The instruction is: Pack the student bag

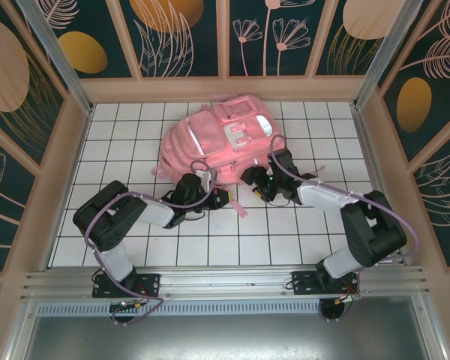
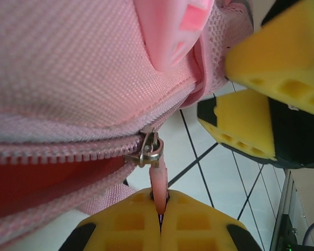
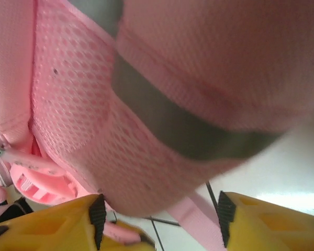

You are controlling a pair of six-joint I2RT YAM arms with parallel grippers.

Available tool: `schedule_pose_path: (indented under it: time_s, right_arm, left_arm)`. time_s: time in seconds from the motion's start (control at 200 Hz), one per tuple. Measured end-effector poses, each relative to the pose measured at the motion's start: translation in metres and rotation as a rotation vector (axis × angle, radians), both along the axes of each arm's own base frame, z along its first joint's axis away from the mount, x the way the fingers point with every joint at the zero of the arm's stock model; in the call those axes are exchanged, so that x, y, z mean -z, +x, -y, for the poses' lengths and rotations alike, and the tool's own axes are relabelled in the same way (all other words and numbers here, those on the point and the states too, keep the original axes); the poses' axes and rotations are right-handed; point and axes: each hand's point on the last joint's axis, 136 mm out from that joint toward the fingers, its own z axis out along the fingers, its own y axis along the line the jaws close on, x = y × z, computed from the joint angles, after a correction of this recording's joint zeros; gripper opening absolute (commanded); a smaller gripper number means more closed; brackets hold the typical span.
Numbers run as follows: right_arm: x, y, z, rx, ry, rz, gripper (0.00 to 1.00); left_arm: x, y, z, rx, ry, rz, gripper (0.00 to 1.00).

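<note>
While the left gripper point(image 2: 160, 212) pinched shut on the zipper pull point(image 2: 158, 178), the right gripper point(image 3: 159, 224) stood open.
Its jaws flanked the student bag point(image 1: 217, 139), which lay on the tiled table point(image 1: 135, 247), far centre.

The table point(image 1: 232, 240) was white, ruled into squares by dark lines. Walls point(image 1: 187, 34) stood round three sides — dark teal, with pale flowers and orange discs, framed in wood. A metal rail point(image 1: 225, 279) ran along the near edge.

The student bag point(image 3: 209, 68) is blurred up close; frame edges crop it.
</note>
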Motion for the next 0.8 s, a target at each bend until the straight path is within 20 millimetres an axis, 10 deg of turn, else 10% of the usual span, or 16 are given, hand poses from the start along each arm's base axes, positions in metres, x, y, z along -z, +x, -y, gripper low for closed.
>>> schedule_pose_path:
  time_s: [0.33, 0.801]
  right_arm:
    - [-0.01, 0.026, 0.003, 0.071, 0.034, 0.074, 0.0]
    - [-0.007, 0.044, 0.061, 0.189, -0.002, 0.086, 0.0]
  left_arm:
    - [-0.019, -0.007, -0.008, 0.006, -0.014, 0.011, 0.0]
    - [-0.025, -0.026, -0.031, 0.034, -0.049, -0.004, 0.0]
